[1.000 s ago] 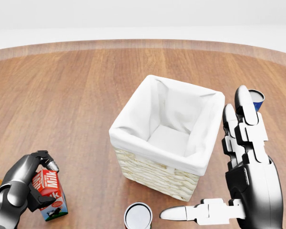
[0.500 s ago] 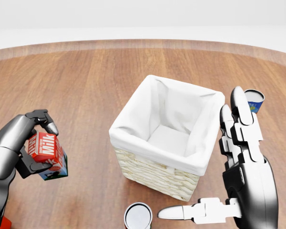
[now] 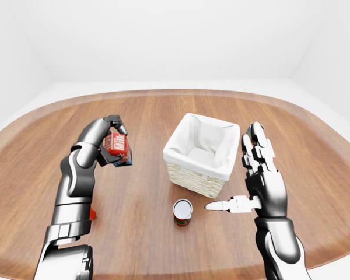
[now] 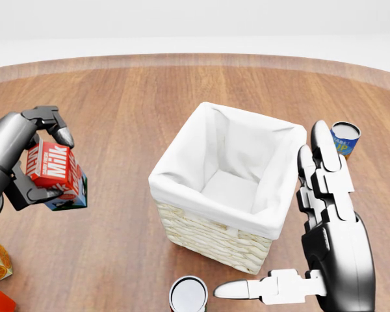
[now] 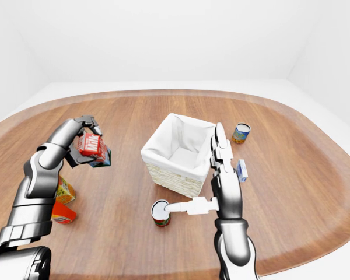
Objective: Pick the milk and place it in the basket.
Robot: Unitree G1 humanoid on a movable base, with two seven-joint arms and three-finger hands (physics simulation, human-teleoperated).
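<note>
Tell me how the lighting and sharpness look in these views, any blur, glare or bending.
Head view: even soft light, everything sharp, the Milk lettering on the milk carton readable, only faint shadow beside the basket. Left-eye view: wide-angle bend, the table edge curves strongly. Right-eye view: soft highlights on the left hand, no harsh glare, no blur.

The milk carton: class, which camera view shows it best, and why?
The head view: the milk carton is largest there, its label readable, gripped by the left robot hand. The left-eye and right-eye views show it small, label unreadable, left of the basket.
</note>
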